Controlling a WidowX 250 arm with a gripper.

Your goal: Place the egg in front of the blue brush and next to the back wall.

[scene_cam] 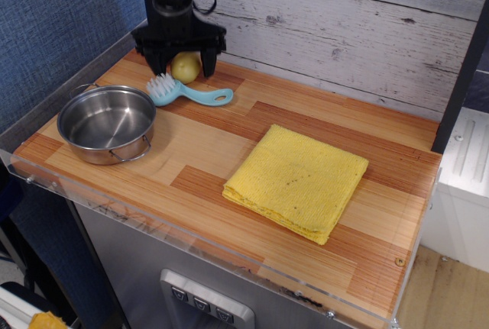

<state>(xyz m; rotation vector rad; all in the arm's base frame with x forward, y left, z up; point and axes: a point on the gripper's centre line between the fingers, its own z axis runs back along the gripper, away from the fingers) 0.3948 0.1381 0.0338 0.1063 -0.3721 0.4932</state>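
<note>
While the egg (186, 66) is resting on the desk (229, 161) between brush (187, 91) and wall (344, 31), the jaws are standing released astride it; only withdrawal is remaining.

A pale-yellow egg (186, 67) sits on the tabletop just behind the light-blue brush (186, 91), white bristles leftward, close to the whitewashed plank back wall (344, 31).

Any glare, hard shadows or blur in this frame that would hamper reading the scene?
In the observation.image view: lighting even, shadows soft; mild reflections inside the round steel pot; the small pale-yellow egg and light-blue plastic brush are sharp; the black end effector reads dark, with little detail; the clear acrylic table edge shows smudges.
</note>
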